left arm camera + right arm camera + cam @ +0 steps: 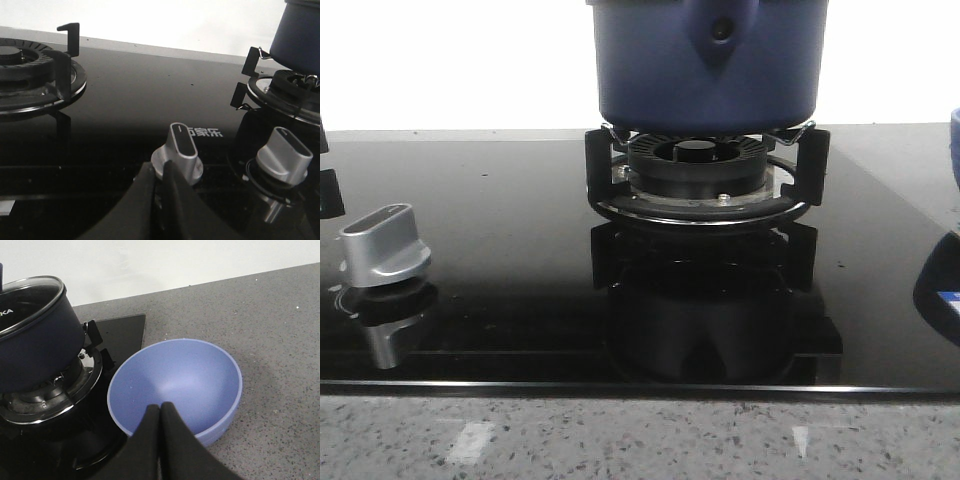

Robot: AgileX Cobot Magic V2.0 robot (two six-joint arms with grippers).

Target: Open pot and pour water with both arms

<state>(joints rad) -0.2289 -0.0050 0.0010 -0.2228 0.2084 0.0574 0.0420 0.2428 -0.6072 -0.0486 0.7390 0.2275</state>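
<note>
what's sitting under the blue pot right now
The pot rests on a black pan support over a round gas burner, no flame visible. The glossy cooktop lies below. The pot's underside is hidden.

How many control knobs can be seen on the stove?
2. One knob sits just past the left gripper, near the printed characters. The other knob sits in front of the burner holding the pot. More may lie outside the views.

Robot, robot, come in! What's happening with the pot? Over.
Both tools shut, empty: left tool, right tool. Pot on burner, glass lid on. Nothing in the way.
</note>
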